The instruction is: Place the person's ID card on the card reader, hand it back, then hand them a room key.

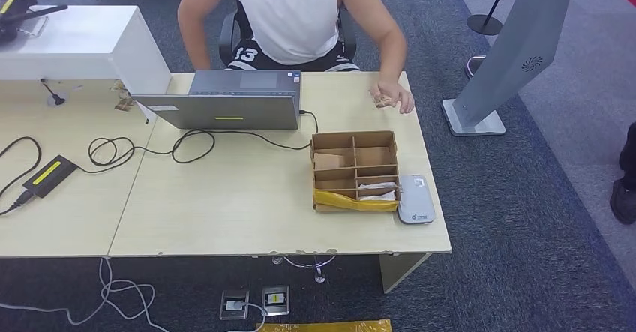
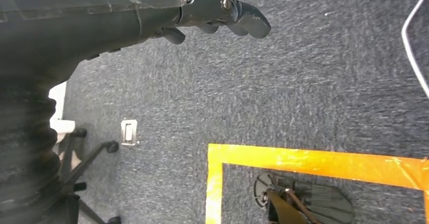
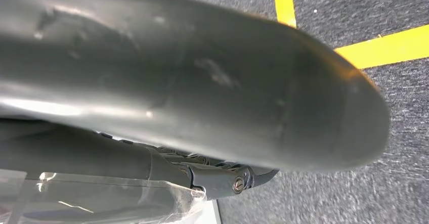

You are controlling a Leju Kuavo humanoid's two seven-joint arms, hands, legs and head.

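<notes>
At the far right corner of the pale wooden worktop (image 1: 225, 212), a person's hand (image 1: 394, 97) rests with something small and flat under or between the fingers; it may be the ID card, but it is too small to make out. Nearer the robot, at the worktop's right edge, lies a flat silver-grey card reader (image 1: 415, 198). It sits just beside a cardboard box (image 1: 354, 170) split into compartments. One near compartment holds pale flat items, possibly room keys, though they are hard to identify. A yellow strip runs along the box's near side.

Behind the box, an open grey laptop (image 1: 229, 101) faces the person, who sits in a white sleeveless top and is cut off above the shoulders. Black cables loop from the laptop across the worktop to a black power brick (image 1: 49, 175).

Seen from its wrist, the left hand (image 2: 222, 16) hangs over dark carpet with fingers nearly straight and holding nothing. The right hand (image 3: 238, 178) is mostly hidden behind its own thick grey thumb, so I cannot tell whether it is open or closed.
</notes>
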